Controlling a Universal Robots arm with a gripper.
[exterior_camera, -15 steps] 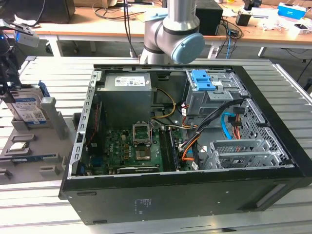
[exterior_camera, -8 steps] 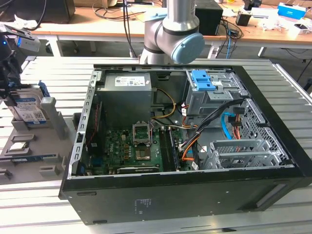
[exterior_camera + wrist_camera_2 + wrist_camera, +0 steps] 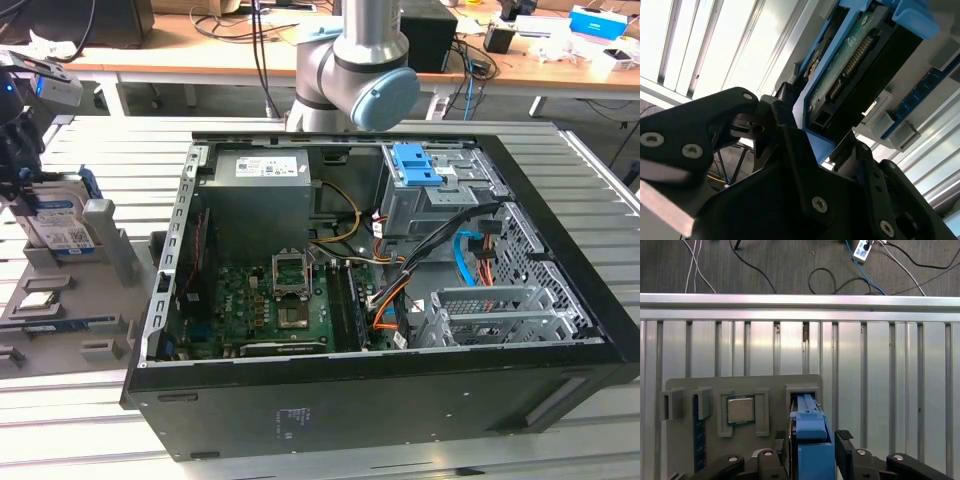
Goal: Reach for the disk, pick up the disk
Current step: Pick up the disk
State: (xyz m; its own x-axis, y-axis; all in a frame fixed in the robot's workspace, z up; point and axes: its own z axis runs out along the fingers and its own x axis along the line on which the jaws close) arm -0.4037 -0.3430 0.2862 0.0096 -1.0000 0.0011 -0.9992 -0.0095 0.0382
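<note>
A: Scene, big to small?
B: A slatted metal table [image 3: 70, 430] is logged first. An open computer case [image 3: 380, 410] is seen at centre frame in the exterior view, with the arm [image 3: 350, 60] at top centre. A grey fixture [image 3: 105, 245] is placed far to the exterior view's left, at mid height.
A: Disk?
B: The disk [image 3: 55, 215] is stood on edge in a slot of that fixture, label facing out. It is judged not yet lifted, since the base is seated.
A: Gripper?
B: The gripper [image 3: 812, 442] is set over the disk's top edge. The fingers [image 3: 844, 439] are closing toward both flanks of the blue bracket [image 3: 815, 462]. They are still wide open, so the disk is read as not yet clamped.
A: Small stuff?
B: A square chip [image 3: 741, 410] and a blue memory strip [image 3: 699, 432] are held in neighbouring pockets, apart from the disk.
A: Doing it well?
B: The pull should be kept straight along the slot, with the disk held upright. Any tilt is likely to bind it against the slot walls and drag the fixture. The grip should be kept centred on the bracket, so that no twist is set up.
</note>
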